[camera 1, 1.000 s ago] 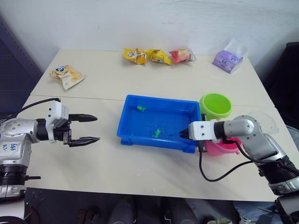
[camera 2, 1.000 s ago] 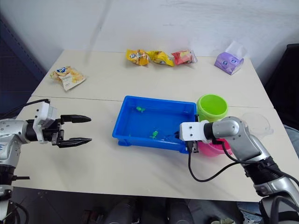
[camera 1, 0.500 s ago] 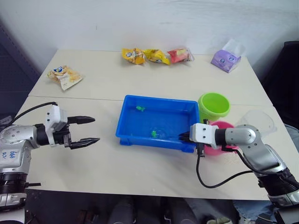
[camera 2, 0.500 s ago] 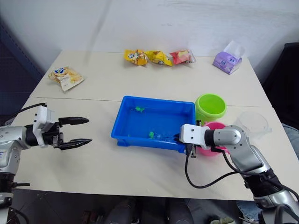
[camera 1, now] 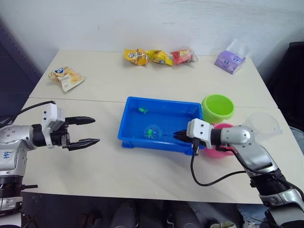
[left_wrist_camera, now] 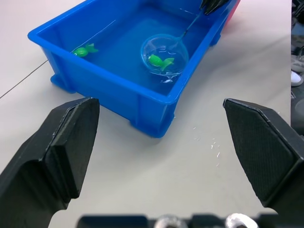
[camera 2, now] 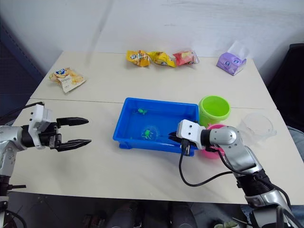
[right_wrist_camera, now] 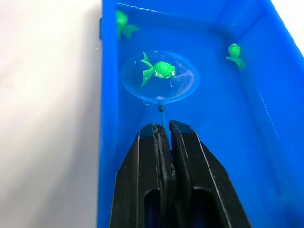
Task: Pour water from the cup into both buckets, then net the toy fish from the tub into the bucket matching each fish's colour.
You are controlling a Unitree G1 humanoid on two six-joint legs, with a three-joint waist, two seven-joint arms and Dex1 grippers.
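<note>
From the head camera, my right gripper [camera 1: 179, 136] had pushed the net [camera 1: 151, 132] leftward inside the tub [camera 1: 161, 143]; my left gripper [camera 1: 91, 130] hung released at nine o'clock. Right wrist view: fingers clenched on the stick, a green fish [right_wrist_camera: 159, 70] now over the hoop, ready for lifting toward the green bucket [camera 1: 218, 107].

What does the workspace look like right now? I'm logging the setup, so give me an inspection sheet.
Surface: pale table, two tops joined by a seam.
Job's things: blue tub of water; net with a green fish in its hoop; another green fish; green bucket; pink bucket; clear cup.
Clutter: snack packets, another packet, purple tissue pack.
Grippers: left gripper open over the table; right gripper shut on the net's stick.
Cables: black cable at the right arm.
Surroundings: white wall.
</note>
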